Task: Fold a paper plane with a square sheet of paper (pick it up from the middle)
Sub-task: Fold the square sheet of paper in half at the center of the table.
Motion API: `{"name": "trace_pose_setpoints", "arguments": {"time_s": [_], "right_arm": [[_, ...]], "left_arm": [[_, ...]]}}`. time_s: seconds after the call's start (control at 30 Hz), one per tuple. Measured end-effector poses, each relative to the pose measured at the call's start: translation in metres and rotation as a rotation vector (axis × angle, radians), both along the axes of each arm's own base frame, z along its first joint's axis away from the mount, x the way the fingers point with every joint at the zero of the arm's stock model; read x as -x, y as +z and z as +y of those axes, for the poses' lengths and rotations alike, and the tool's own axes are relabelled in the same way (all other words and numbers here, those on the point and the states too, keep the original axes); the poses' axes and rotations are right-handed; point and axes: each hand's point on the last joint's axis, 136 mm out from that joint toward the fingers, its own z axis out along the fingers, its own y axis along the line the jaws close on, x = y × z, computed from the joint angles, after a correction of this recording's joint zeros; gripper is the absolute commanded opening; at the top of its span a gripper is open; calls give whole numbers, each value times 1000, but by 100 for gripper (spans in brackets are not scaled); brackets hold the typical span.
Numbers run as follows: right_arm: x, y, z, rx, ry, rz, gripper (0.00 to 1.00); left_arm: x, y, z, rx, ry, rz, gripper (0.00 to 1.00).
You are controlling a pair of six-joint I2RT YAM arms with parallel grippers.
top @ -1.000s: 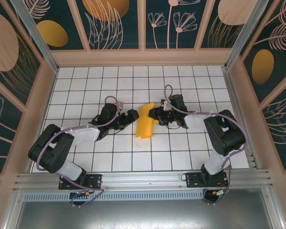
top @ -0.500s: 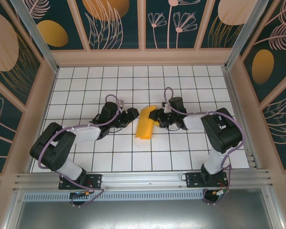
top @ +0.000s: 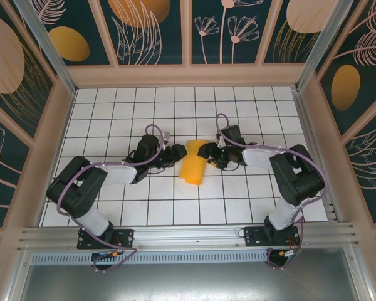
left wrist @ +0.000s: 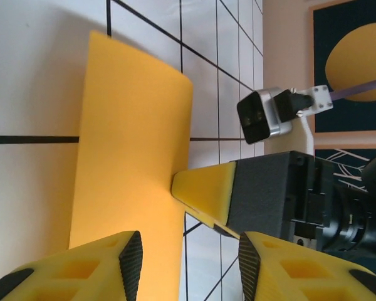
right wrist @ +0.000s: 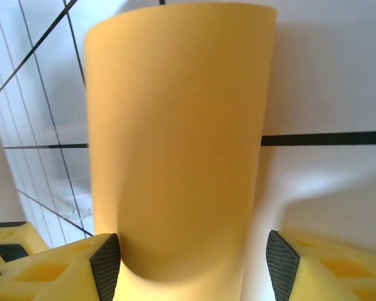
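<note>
The folded sheet of paper lies in the middle of the bench — curled up between both arms. The left fingers are spread around its edge; the right fingers — spread too — sit either side of its end

You have the paper lying on the table near its middle, its length running from near to far. The left gripper sits just to its left and the right gripper just to its right, both by the far end, facing each other across it. In the right wrist view the paper lies between that gripper's fingers. In the left wrist view the right gripper's fingertip touches the paper's edge.
</note>
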Motion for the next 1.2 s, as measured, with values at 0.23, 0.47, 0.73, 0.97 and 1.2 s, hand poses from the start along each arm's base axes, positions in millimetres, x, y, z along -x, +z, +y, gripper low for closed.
{"name": "trace_pose_setpoints", "arguments": {"time_s": [0.23, 0.47, 0.73, 0.97, 1.2], "right_arm": [[3, 1, -2, 23, -5, 0, 60], [6, 4, 9, -10, 25, -6, 48], [8, -1, 10, -3, 34, 2, 36], [0, 27, 33, -71, 94, -45, 36], [-5, 77, 72, -195, 191, -136, 35]], "left_arm": [[-2, 5, -6, 6, -13, -11, 52], [-1, -1, -2, -33, -8, -3, 54], [0, 6, 3, -61, 5, -28, 55], [-4, 36, 29, -104, 126, -123, 57], [-3, 64, 76, -184, 327, -205, 61]]}}
